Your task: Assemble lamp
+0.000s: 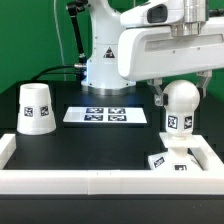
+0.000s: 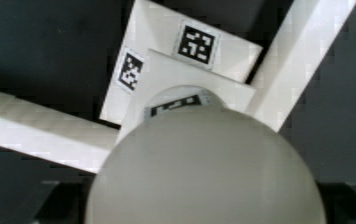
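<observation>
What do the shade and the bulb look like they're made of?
The shade looks like hard plastic, matte white, an even opaque surface without weave or grain; the square tags look printed. The bulb looks like the same white plastic, smooth, with only a soft sheen on its round top, not glassy or see-through.

Arm (image 1: 150, 45) bent low, fingers (image 1: 158, 96) pointing down, parted.

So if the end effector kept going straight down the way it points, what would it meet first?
The bulb: its round top sits right under the end effector and fills the wrist view, standing upright on the base. The end effector may be straddling the ball; depth is unclear.
</observation>
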Available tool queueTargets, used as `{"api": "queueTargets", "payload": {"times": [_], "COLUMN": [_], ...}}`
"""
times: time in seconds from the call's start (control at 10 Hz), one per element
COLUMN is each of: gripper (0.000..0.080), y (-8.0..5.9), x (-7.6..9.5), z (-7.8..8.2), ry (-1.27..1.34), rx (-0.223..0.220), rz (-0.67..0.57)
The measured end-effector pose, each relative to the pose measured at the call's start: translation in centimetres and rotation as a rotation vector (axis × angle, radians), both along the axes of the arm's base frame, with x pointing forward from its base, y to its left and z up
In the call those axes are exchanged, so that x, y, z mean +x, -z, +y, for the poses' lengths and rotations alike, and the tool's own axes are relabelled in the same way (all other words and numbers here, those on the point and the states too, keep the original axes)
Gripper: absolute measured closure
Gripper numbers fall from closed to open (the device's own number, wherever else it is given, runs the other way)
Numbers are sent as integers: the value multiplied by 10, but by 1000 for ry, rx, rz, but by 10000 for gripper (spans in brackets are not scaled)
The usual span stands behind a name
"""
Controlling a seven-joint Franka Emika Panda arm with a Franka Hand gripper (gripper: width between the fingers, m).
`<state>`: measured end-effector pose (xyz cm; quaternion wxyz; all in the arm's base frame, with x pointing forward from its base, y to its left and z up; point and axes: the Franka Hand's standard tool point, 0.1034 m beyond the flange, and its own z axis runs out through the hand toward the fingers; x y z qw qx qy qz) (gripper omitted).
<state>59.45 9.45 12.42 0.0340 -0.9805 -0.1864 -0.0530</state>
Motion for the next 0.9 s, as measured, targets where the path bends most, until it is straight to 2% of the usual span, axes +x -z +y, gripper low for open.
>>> {"api": "queueTargets", "payload": {"times": [0.6,0.9], "gripper": [220,220], "y": [1,1], "x": [-1,-1], "z": [4,5], "ry": [616,816], "rx": [83,102], "rz": [66,87]}}
